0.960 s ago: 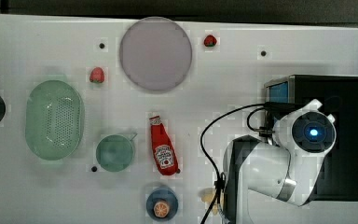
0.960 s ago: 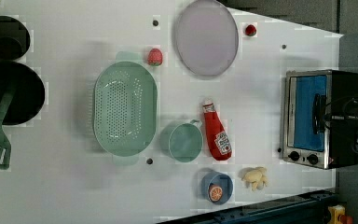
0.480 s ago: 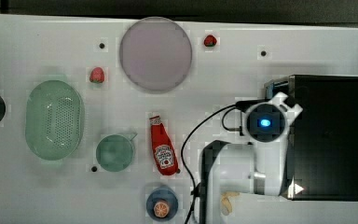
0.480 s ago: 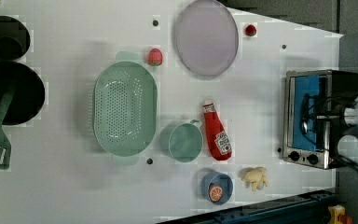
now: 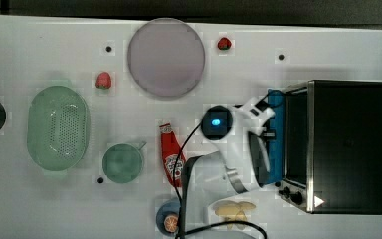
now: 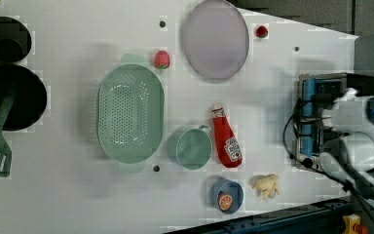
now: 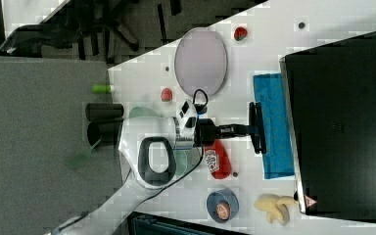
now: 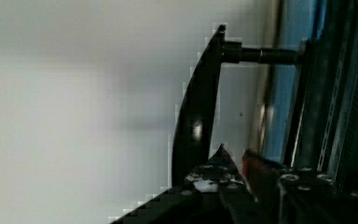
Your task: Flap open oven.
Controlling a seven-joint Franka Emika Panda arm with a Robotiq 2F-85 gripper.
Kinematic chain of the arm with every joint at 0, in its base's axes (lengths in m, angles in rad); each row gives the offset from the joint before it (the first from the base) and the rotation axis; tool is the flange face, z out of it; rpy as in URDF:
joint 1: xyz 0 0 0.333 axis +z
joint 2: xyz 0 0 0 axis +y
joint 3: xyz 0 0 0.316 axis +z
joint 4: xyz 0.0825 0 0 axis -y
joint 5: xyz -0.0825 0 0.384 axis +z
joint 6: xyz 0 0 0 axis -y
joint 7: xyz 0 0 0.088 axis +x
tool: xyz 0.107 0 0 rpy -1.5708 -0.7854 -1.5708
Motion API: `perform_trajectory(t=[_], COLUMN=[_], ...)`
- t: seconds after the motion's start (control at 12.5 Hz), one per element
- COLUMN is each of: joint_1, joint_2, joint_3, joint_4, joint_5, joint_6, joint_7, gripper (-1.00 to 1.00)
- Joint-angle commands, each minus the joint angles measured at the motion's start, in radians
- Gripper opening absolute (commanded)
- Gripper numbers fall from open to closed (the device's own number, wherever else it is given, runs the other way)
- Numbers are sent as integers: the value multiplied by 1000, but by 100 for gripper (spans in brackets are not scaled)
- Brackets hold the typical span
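The oven sits at the top view's right end of the white worktop, front facing the ketchup bottle. My read on handling: heavy, rigid metal box that should stay put under a pull; the blue glass door is stiff but breakable, hinged along its lower edge, and likely smooth and slippery. So load goes through the dark bar handle, not the pane. Best hold looks like mid-bar, between its two standoffs, to avoid racking the flap. End effector sits at that bar; in the right view its tip meets the handle, and the door already looks swung well down, blue pane facing up. Can't tell whether the fingers are clamped on the bar or only hooked against it. Wrist view gives what the others lack: the handle profile close up, its round standoff pin and the gap behind it. Top view hides only part of the door under the arm; left view shows just a blue sliver and the knobs.
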Motion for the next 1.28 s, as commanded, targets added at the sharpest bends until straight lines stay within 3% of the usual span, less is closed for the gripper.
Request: perform_trajectory(t=[0.08, 0.48, 0.88, 1.04, 1.28], joint_1=[60, 135, 161, 163, 162], joint_2=[73, 213, 277, 247, 144], joint_3=[22, 27, 35, 48, 53], joint_4=[8, 41, 107, 146, 208], joint_5=[-80, -271, -275, -243, -11], joint_6=[-4, -16, -22, 10, 9], joint_7=[250, 546, 583, 583, 587], gripper=[-65, -65, -65, -65, -65])
